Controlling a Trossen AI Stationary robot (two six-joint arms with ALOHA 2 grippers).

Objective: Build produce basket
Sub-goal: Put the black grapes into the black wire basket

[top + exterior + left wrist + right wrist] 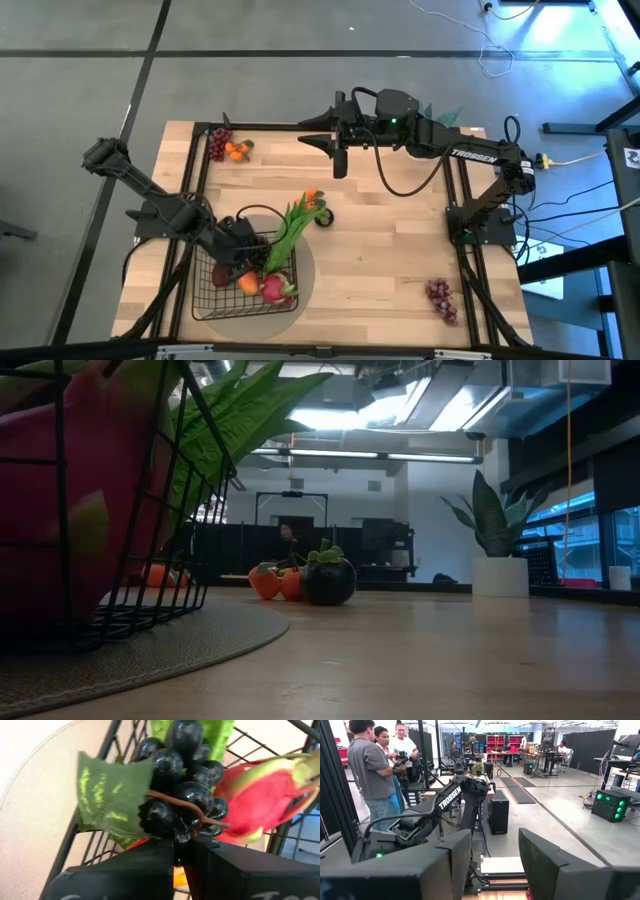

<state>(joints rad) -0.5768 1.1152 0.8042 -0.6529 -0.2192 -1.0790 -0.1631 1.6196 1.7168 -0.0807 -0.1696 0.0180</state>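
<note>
Left pincer (177, 852) sits over the far-middle part of the basket (205, 300), fingers (145, 865) nearly closed on the stem end of a dark grape bunch (185, 795). I read glossy black berries, a brown wiry stem across them, and one green fabric leaf (112, 800) off to the side. The bunch hangs inside the basket, just beside the pink dragon fruit (260, 800).

The basket is black open wire mesh, shallow, roughly square, resting on a round grey mat (305, 260) at the near-left of the surface (400, 260). In it I see the dragon fruit (272, 289), an orange-red fruit (247, 282) and long green leafy stalks (285, 235) leaning out over the far rim.

Outside the basket: a red-purple grape bunch (441, 299) near-right, another (217, 144) with small oranges (236, 152) far-left, and a dark round fruit (324, 217) mid-surface.

Right pincer (338, 152) hovers at the far edge, fingers (540, 860) partly open, holding nothing.
</note>
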